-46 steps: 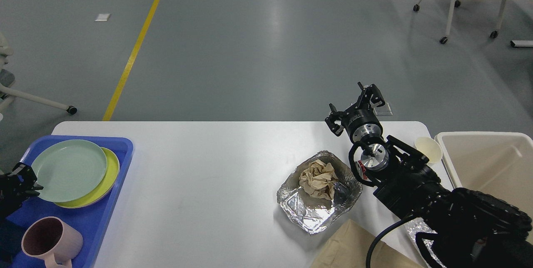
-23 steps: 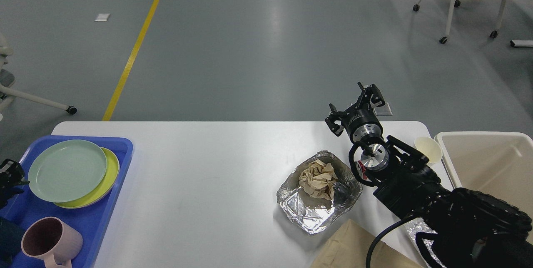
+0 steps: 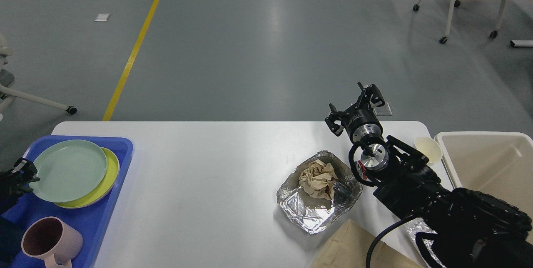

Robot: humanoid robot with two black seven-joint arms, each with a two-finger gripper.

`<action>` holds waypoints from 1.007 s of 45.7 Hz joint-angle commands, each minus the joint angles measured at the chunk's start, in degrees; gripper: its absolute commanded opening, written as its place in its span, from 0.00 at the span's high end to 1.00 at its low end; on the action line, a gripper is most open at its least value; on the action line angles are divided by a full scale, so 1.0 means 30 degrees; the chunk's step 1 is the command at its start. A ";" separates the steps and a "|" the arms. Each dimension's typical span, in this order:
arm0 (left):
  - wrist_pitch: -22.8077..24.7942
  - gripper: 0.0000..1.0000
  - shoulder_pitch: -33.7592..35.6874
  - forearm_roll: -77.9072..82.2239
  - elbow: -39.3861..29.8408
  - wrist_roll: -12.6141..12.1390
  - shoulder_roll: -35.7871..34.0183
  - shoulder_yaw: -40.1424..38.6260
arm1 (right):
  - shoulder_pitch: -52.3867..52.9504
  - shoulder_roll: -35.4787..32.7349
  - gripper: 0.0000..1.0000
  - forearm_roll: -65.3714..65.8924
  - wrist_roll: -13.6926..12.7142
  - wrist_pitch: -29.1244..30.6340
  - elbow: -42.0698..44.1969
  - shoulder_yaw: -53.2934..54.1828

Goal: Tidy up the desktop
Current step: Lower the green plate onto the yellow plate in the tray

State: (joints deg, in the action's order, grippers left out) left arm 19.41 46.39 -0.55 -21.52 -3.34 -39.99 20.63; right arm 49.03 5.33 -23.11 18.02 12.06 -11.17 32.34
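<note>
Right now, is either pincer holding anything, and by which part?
The right pincer is open and empty above the desktop. The left pincer sits at the green plate rim; a grip cannot be told.

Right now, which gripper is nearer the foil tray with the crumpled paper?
Right. The right gripper hangs just beyond the foil tray, up and to its right. The left gripper is far across the desktop by the green plate.

The right arm (image 3: pixel 420 189) is black, built of thick rounded segments, with two polished silver metal discs at its wrist joints and a spot of red marking beside the nearer disc. A black cable loops below the discs. Its gripper (image 3: pixel 354 105) is black, with angular, skeletal fingers.
</note>
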 commanded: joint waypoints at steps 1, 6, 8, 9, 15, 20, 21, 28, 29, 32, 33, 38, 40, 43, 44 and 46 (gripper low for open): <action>-0.0668 0.72 -0.0083 0.0359 -0.0003 0.0001 0.0410 0.0035 | 0.0003 0.0009 0.00 -0.0001 0.0000 -0.0006 0.0002 0.0000; -0.0815 0.72 -0.0289 0.0739 -0.0003 0.0030 0.0439 0.0065 | 0.0003 0.0009 0.00 -0.0001 0.0000 -0.0006 0.0002 0.0000; -0.0815 0.72 -0.0289 0.1002 -0.0003 0.0089 0.0439 0.0065 | 0.0003 -0.0020 0.00 -0.0001 0.0000 -0.0006 0.0002 0.0000; -0.0816 0.72 -0.0289 0.1178 -0.0003 0.0089 0.0439 0.0065 | 0.0003 0.0009 0.00 -0.0001 0.0000 -0.0006 0.0002 0.0000; -0.1166 0.72 -0.0289 0.1882 -0.0003 0.0177 0.0439 0.0036 | 0.0003 0.0009 0.00 -0.0001 0.0000 -0.0006 0.0002 0.0000; -0.1372 0.72 -0.0260 0.1883 -0.0003 0.0177 0.0439 0.0036 | 0.0003 0.0009 0.00 -0.0001 0.0000 -0.0006 0.0002 0.0000; -0.1372 0.72 -0.0259 0.1883 -0.0003 0.0148 0.0410 0.0036 | 0.0003 0.0009 0.00 -0.0001 0.0000 -0.0006 0.0002 0.0000; -0.1343 0.72 -0.0201 0.1883 0.0026 0.0177 0.0264 0.0036 | 0.0003 -0.0020 0.00 -0.0001 0.0000 -0.0006 0.0002 0.0000; -0.1314 0.72 -0.0172 0.1883 0.0026 0.0177 0.0264 0.0036 | 0.0003 0.0009 0.00 -0.0001 0.0000 -0.0006 0.0002 0.0000; -0.1255 0.72 -0.0171 0.1883 0.0026 0.0177 0.0205 0.0036 | 0.0003 -0.0020 0.00 -0.0001 0.0000 -0.0006 0.0002 0.0000; -0.1255 0.72 -0.0200 0.1883 0.0026 0.0177 0.0205 0.0036 | 0.0003 0.0009 0.00 -0.0001 0.0000 -0.0006 0.0002 0.0000; -0.1197 0.72 -0.0230 0.1883 0.0026 0.0177 0.0176 0.0036 | 0.0003 0.0009 0.00 -0.0001 0.0000 0.0023 0.0002 -0.0029; -0.1197 0.72 -0.0230 0.1883 0.0026 0.0148 0.0176 0.0065 | 0.0003 0.0009 0.00 -0.0001 0.0000 -0.0006 0.0002 0.0000; -0.1197 0.72 -0.0230 0.1883 0.0055 0.0177 0.0147 0.0065 | 0.0003 0.0009 0.00 -0.0001 0.0000 -0.0006 0.0002 0.0000; -0.1197 0.72 -0.0230 0.1883 0.0055 0.0177 0.0146 0.0065 | 0.0003 0.0009 0.00 -0.0001 0.0000 -0.0006 0.0002 0.0000; -0.1226 0.72 -0.0318 0.1883 0.0085 0.0177 0.0146 0.0065 | 0.0003 -0.0020 0.00 -0.0001 0.0000 -0.0006 0.0002 0.0000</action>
State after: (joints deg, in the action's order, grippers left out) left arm 15.81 45.74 5.10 -21.42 -2.83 -39.48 20.79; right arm 49.04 5.33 -23.11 18.02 12.04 -11.16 32.34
